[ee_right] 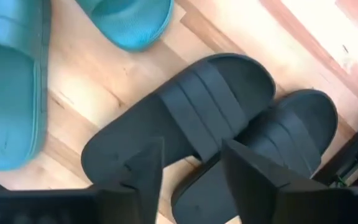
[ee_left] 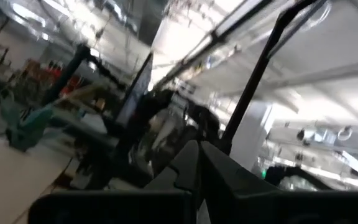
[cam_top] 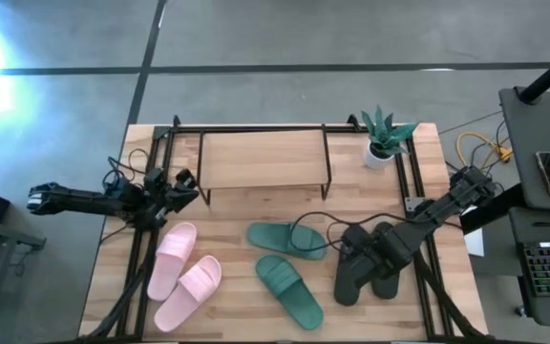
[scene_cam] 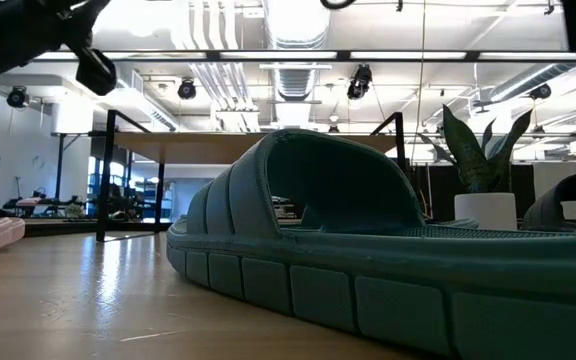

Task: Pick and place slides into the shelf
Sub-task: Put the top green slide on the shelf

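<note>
The two black slides [cam_top: 366, 275] lie side by side near the table's right edge. My right gripper [ee_right: 194, 171] hangs open just above them, its fingers pointing down on either side of the nearer slide's strap [ee_right: 197, 112]. The two green slides [cam_top: 286, 239] [cam_top: 290, 290] lie flat at mid-table, and one fills the low view [scene_cam: 368, 250]. A pink pair [cam_top: 184, 272] lies to the left. The shelf [cam_top: 264, 158] stands at the far edge. My left gripper [cam_top: 184, 186] hovers shut by the shelf's left end.
A potted plant [cam_top: 385, 139] stands at the far right corner, beside the shelf. Black frame rails [cam_top: 146, 258] run along both side edges of the table. Bare wood shows between the shelf and the slides. A desk with a keyboard [cam_top: 547, 272] stands off to the right.
</note>
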### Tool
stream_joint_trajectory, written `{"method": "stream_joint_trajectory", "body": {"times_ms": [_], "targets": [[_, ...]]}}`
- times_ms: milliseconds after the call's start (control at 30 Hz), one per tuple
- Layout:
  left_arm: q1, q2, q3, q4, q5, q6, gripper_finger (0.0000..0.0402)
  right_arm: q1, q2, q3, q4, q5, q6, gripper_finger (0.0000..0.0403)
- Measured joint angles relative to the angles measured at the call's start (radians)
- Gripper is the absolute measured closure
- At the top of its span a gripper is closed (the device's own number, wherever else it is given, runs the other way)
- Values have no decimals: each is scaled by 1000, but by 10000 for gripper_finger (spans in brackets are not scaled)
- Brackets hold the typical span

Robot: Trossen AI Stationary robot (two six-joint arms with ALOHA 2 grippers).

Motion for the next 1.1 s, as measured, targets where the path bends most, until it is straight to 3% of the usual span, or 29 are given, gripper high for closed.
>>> {"method": "stream_joint_trajectory", "body": {"times_ms": [133, 300, 400, 500, 700, 867, 1100], "targets": [[0, 44, 112, -212, 37, 38, 401, -28, 0, 0, 1, 0, -40, 205], [0, 131, 332, -566, 160, 237, 401, -60, 0, 0, 1, 0, -49, 196], [-1, 197, 470, -825, 163, 393, 401, -72, -1, 0, 1, -1, -48, 196], [1, 263, 564, -998, 156, 446, 401, -82, -3, 0, 4, -2, -48, 196], [-2, 356, 655, -1216, 141, 448, 401, -84, -3, -1, 13, -2, -51, 196], [-23, 414, 712, -1359, 72, 559, 401, -84, -3, -11, 9, -2, -67, 196], [-23, 479, 717, -1359, 60, 660, 401, -84, -3, -23, 9, -3, -44, 196]]}}
